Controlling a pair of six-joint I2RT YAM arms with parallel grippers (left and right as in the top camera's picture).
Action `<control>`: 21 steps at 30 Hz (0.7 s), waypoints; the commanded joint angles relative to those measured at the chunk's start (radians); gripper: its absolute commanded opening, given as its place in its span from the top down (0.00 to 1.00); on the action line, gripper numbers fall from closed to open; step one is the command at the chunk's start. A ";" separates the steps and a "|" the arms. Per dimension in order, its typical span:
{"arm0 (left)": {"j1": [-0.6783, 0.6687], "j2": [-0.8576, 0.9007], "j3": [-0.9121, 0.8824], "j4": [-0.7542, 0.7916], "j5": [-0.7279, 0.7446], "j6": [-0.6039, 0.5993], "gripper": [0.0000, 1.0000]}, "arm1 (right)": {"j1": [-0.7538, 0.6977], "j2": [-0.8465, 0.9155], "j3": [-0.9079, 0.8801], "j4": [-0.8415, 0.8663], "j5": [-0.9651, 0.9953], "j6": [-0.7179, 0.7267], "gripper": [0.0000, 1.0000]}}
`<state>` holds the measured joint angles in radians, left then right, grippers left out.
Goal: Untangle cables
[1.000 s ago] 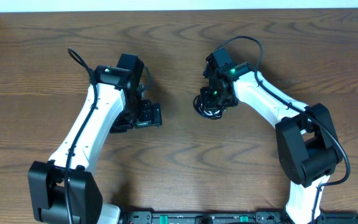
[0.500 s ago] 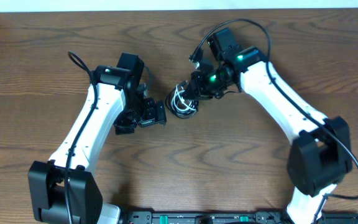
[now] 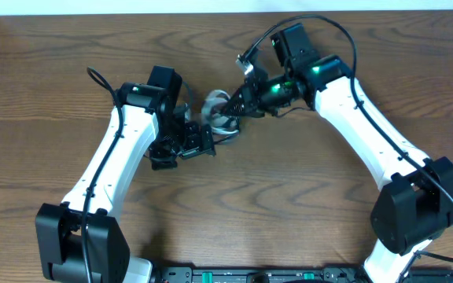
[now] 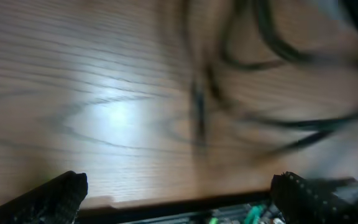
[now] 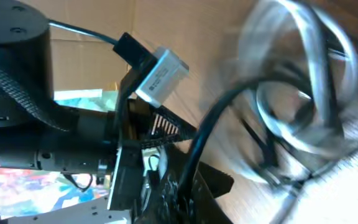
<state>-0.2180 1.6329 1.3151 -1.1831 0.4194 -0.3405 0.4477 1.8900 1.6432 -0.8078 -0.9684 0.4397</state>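
R gripper (image 3: 239, 104) pinching cables (image 3: 216, 108), L gripper (image 3: 184, 151) open

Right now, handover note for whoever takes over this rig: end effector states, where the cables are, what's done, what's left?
Left end effector: open, empty, well above the brown wooden table, just beside the bundle.
Right end effector: shut on the knotted bundle of thin white and black cables, mid-table between the two arms.
Done: bundle gripped and lifted off the table, nothing more.
Left: no cord is separated yet. The left arm probably needs a second grip, then pull the cords apart and lay each out.
Both wrist views are blurred.
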 commanded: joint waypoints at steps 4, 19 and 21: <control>-0.002 0.009 0.010 -0.001 0.079 -0.002 0.01 | 0.018 -0.020 0.011 -0.208 0.430 0.120 0.99; -0.002 0.009 0.010 0.048 0.078 -0.062 0.01 | 0.005 -0.020 0.012 -0.102 -0.141 0.076 0.99; -0.002 0.009 0.010 0.048 0.078 -0.062 0.01 | -0.002 -0.022 0.013 -0.061 -0.251 0.123 0.99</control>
<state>-0.2188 1.6329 1.3151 -1.1320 0.4919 -0.3927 0.4545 1.8896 1.6444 -0.8997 -1.0775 0.5068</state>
